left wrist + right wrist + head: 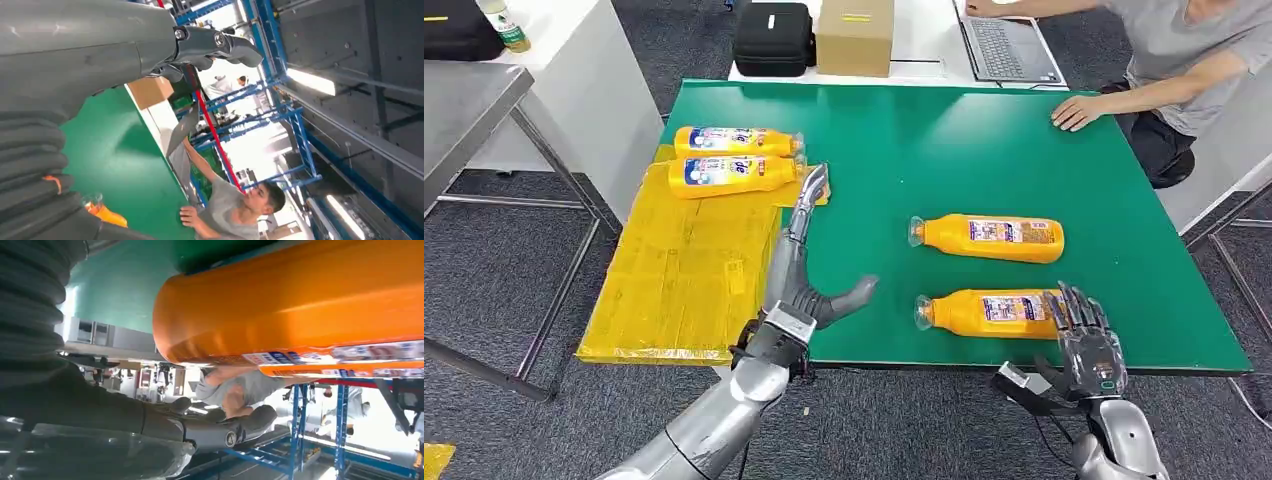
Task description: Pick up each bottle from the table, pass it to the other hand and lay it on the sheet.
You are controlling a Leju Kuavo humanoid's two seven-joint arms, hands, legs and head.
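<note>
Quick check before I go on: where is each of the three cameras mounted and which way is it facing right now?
Head view: high on the body, looking down on the green table; shows left hand and right hand.
Left wrist view: behind the left hand, turned, facing across the table toward the seated person.
Right wrist view: behind the right hand, close against the nearest bottle.
Shared: head and right wrist views both show that bottle.

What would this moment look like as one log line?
sheet: two bottles | table: two bottles | right hand: open at nearest bottle | left hand: open
</note>
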